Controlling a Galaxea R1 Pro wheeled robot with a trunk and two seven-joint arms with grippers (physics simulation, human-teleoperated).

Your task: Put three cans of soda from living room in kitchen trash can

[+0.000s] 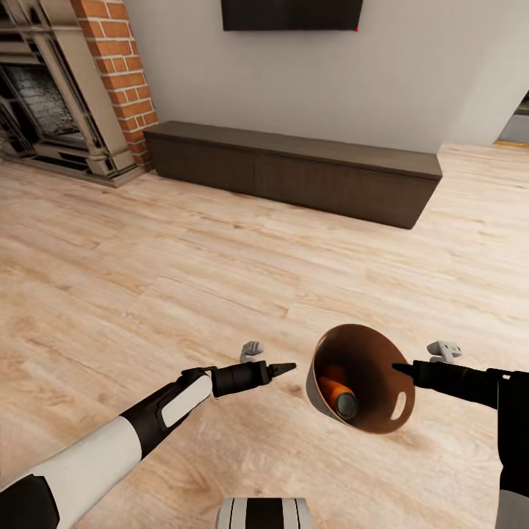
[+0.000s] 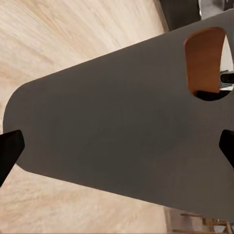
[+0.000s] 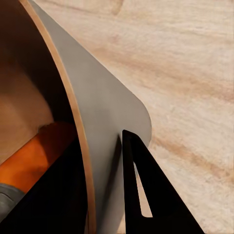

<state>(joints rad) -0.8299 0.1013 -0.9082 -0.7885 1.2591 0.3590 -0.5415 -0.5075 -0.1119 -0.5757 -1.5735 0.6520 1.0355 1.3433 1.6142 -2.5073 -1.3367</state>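
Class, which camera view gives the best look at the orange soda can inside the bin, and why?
The head view: it looks into the tilted trash can and shows the orange soda can lying inside, silver end visible. The right wrist view catches only part of the can past the rim. The left wrist view shows the bin's grey outer wall.

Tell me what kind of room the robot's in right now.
Most likely a living room: a brick fireplace, a long low dark cabinet under a wall-mounted black screen, and pale wood floor.

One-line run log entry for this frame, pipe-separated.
scene: living room, wood floor | right gripper: shut on trash can rim, bin tilted | inside: orange soda can | left gripper: open, empty, beside bin
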